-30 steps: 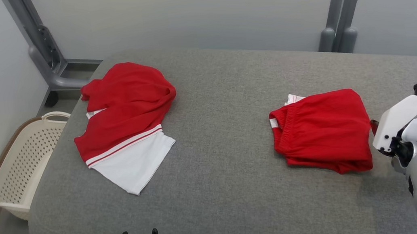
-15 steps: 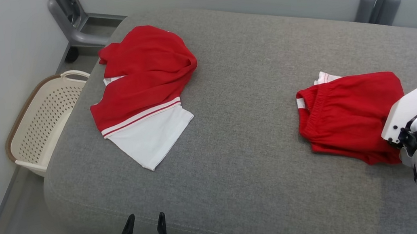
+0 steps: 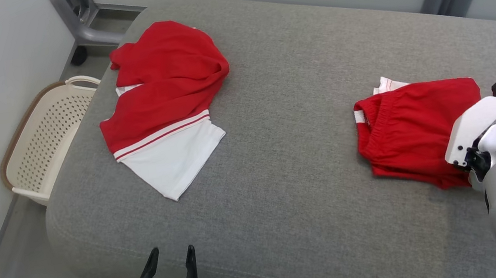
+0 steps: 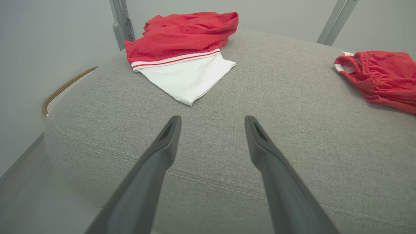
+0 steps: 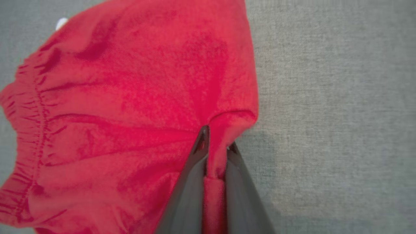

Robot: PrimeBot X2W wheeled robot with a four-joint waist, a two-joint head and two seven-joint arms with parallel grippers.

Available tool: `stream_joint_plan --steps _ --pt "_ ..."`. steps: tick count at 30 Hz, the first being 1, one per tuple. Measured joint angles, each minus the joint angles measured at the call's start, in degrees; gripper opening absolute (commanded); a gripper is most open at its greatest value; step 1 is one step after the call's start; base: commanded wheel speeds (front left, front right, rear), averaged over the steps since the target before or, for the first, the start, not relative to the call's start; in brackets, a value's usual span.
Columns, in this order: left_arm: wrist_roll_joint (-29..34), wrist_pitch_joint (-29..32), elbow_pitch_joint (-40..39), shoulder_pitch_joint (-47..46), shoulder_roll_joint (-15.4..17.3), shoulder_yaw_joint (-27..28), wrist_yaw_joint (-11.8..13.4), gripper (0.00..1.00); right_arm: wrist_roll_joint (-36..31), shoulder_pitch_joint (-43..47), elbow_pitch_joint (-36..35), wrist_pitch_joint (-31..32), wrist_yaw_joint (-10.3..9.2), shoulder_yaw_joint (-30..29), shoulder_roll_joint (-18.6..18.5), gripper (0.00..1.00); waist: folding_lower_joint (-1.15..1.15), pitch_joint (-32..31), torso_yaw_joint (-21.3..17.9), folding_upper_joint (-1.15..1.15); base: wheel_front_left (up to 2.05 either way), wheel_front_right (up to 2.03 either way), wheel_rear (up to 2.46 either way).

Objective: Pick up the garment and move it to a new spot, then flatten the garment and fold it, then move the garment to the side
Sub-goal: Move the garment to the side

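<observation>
Right tool [image 5: 216, 140] low, tight on shorts [image 5: 130, 81]

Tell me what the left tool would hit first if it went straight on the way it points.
Probably the grey cushion, near its front edge. The left tool aims low across it toward the red-and-white shirt beyond; depth is unclear.

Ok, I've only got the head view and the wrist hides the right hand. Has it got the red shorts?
Observer: Yes. In the right wrist view the right hand is shut on a fold at the edge of the shorts.
Operator: Just at the tips?
Observer: No, deeper. A strip of red cloth runs down between the fingers to that view's bottom edge.
Operator: Which edge is it?
Observer: The one opposite the gathered waistband, which lies at the far left of that view.
</observation>
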Motion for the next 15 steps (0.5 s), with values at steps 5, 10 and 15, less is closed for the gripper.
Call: stream_joint_plan --steps 5,10,15 --pt "0.29 -0.14 -0.19 -0.26 -0.26 -0.3 -0.15 1.0 -0.08 0.3 -1.89 0.85 -0.01 8.56 -0.1 0.0 0.0 0.1 -2.93 0.0 0.0 0.0 0.0" --pt "1.24 -0.23 -1.59 -1.07 -0.53 -0.42 -0.33 1.0 -0.09 0.26 -4.14 1.78 -0.01 16.15 -0.16 0.0 0.0 0.82 -6.47 0.0 0.0 0.0 0.0" --pt "2.97 -0.44 -4.93 -3.55 -0.78 -0.62 -0.73 1.0 -0.1 -2.04 -4.81 1.68 0.0 20.62 -2.38 0.0 0.0 3.08 -10.56 0.0 0.0 0.0 0.0"
